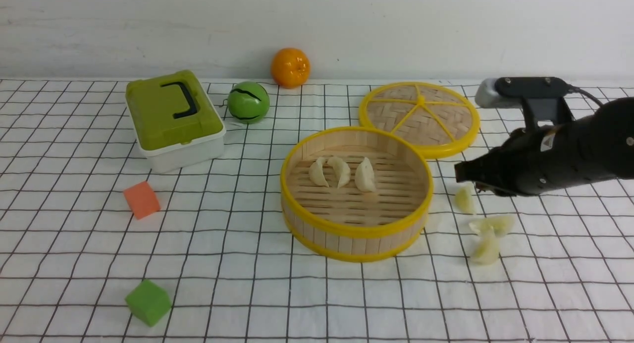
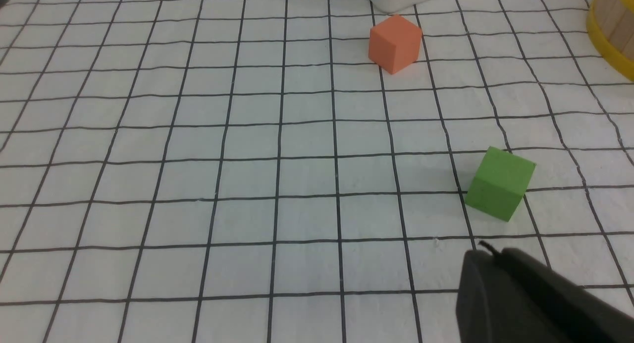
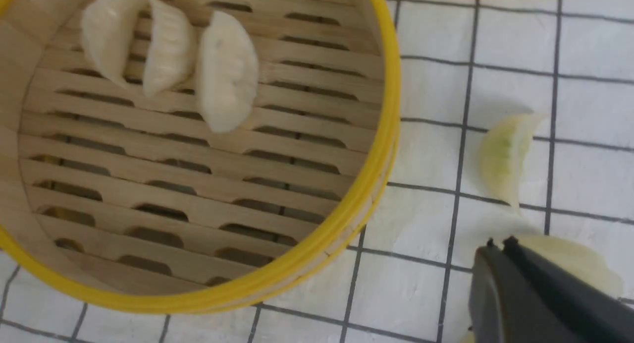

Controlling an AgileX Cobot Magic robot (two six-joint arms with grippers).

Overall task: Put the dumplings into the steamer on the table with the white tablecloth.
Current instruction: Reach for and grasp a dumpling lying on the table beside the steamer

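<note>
Three cream dumplings [image 1: 341, 172] sit side by side on the slats of the steamer [image 1: 356, 231], so half the job looks done. The other three, the greenish dumplings [image 1: 464, 199], lie outside on the white tablecloth [image 1: 247, 263], just right of the steamer wall, and the two nearest the front touch each other. The right hand [image 1: 463, 174] hangs just above that group, clenched tight. In its wrist view nothing shows between the fingertips [image 3: 500, 268], though one pale crescent lies partly hidden behind them. The left hand [image 2: 488, 256] is far off over the tabletop [image 2: 247, 184] near the green cube [image 2: 500, 183], closed on nothing.

Here is the worry: clenched fingers with no dumpling in them look like a missed pinch. If the arm swings over to the steamer like this, it delivers nothing at all. These crescents look smooth and thin at the edges, so a squeeze on a tip could squirt one sideways across the cloth. Going for the touching pair could drag the neighbour along or flip it. The steamer rim is close by, and a low carry could clip the yellow edge and shove the basket. A release too near the wall might leave a dumpling perched on the rim, ready to tumble back outside.
</note>
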